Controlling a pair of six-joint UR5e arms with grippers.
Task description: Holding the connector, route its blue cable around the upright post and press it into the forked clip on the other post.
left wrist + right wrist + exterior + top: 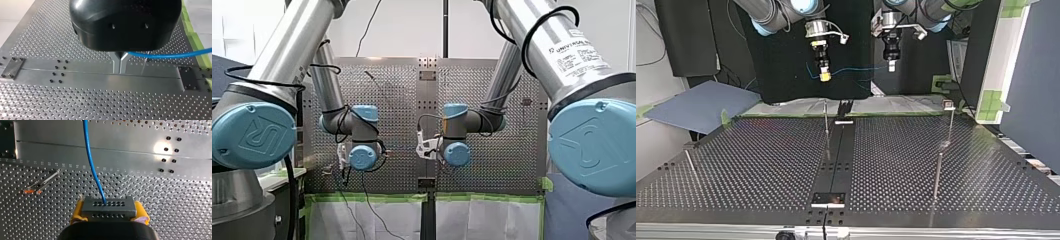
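Note:
In the right wrist view, my right gripper (109, 216) is shut with its yellow pads (78, 210) on a dark grey connector (108, 206). The blue cable (91, 162) leaves the connector's face and runs ahead over the perforated table. In the top view this gripper (824, 76) hangs above the table's far edge, and the cable (856, 69) spans across to my left gripper (891, 66). My left gripper (120, 60) has its metal fingers shut on the blue cable (170, 55), which trails off to one side. A thin upright post (826, 131) stands below my right gripper. A post with a forked clip (949, 106) stands at the top view's right.
A dark centre rail (838, 150) runs down the middle of the table. More thin posts stand at the top view's right front (937, 175) and left (691, 165). A post with an orange tip (37, 187) shows beside my right gripper. A blue-grey sheet (701, 105) lies off the table's far left.

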